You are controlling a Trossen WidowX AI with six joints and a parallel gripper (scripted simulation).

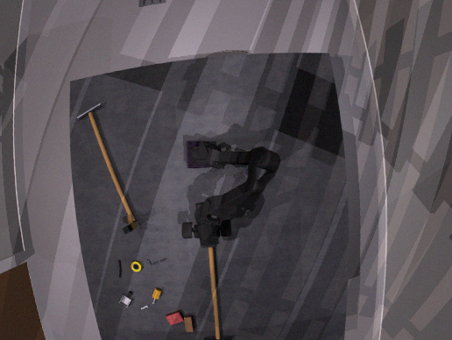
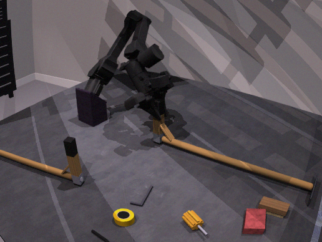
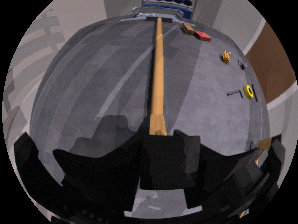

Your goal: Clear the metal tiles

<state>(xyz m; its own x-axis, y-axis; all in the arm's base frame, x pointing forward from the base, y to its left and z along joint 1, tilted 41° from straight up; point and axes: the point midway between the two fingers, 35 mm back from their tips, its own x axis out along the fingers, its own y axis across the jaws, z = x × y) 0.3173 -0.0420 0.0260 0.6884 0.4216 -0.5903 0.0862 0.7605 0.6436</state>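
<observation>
The long scraper [image 1: 214, 289] [image 2: 234, 160] [image 3: 158, 75] has a wooden pole and a dark crosswise blade [image 2: 313, 191]. My gripper [image 1: 208, 232] [image 2: 158, 115] [image 3: 160, 132] is shut on its upright handle, above the pole's near end. The pole runs away from the arm, and its foot is at or just above the table. In the wrist view the blade end is by a pale, shiny strip [image 3: 131, 18], probably the steel bench plate. A blue shape [image 3: 181, 13] behind it may be the catch box. The metal tiles cannot be made out.
A second pole tool [image 1: 107, 162] [image 2: 34, 163] with a crossbar lies to the left. Yellow tape [image 1: 136, 266] [image 2: 124, 217], a hex key [image 2: 144, 197], an orange-handled tool [image 2: 193, 220], a red block [image 1: 174, 317] [image 2: 254, 221] and a wooden block [image 1: 188, 323] [image 2: 274, 206] lie beside the scraper's pole.
</observation>
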